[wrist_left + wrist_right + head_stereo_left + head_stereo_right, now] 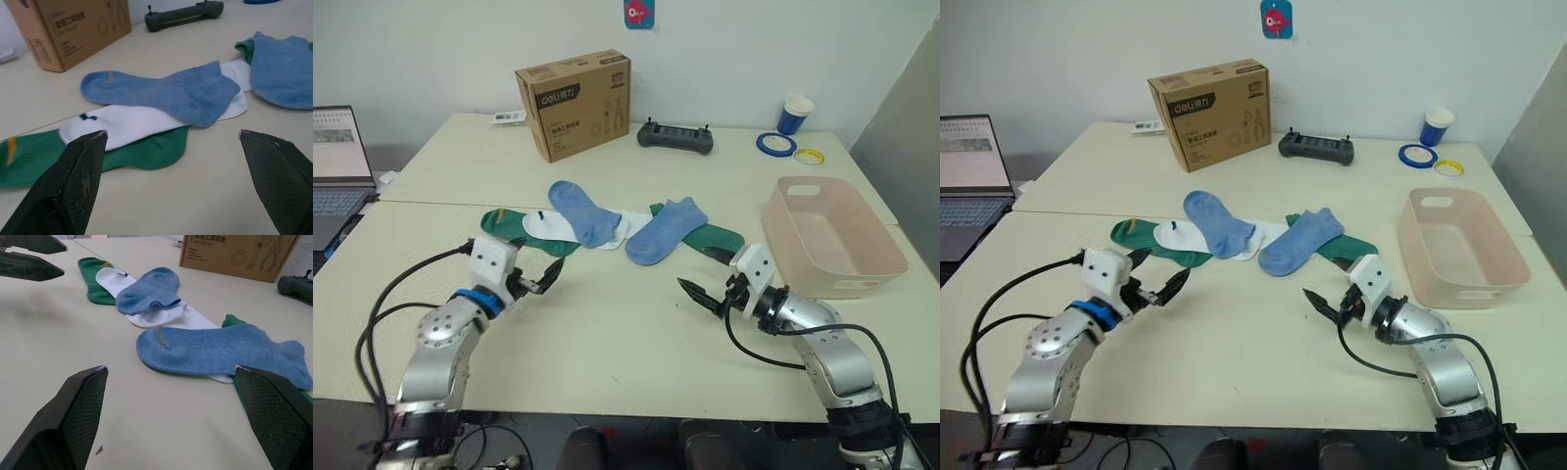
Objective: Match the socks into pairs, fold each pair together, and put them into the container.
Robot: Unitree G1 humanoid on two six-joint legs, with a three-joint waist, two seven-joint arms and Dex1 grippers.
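Nearest to me, low in the frame, both of my pincers hover over bare tabletop (607,343): my left gripper (544,277) at lower left with its two black fingers spread wide and holding nothing, my right gripper (697,295) at lower right, likewise spread and empty, as its wrist view confirms. Just beyond them, across the middle of the frame, the socks lie in one overlapping string. At its left end a dark green sock (514,227) with a yellow mark lies under a white sock (548,228); a light blue sock (582,212) is draped over that white one. Right of centre a second light blue sock (668,231) covers most of another white sock (628,227) and another green sock (717,236), whose end pokes out toward my right gripper. At the right of the frame, well apart from the socks, sits the container (834,238), a pale pink tub, nothing inside it. In the upper part of the frame stand a brown cardboard box (575,102), a dark controller (675,137), a blue paper cup (794,114) and two tape rolls (775,145). At the far left edge is an open laptop (337,166).
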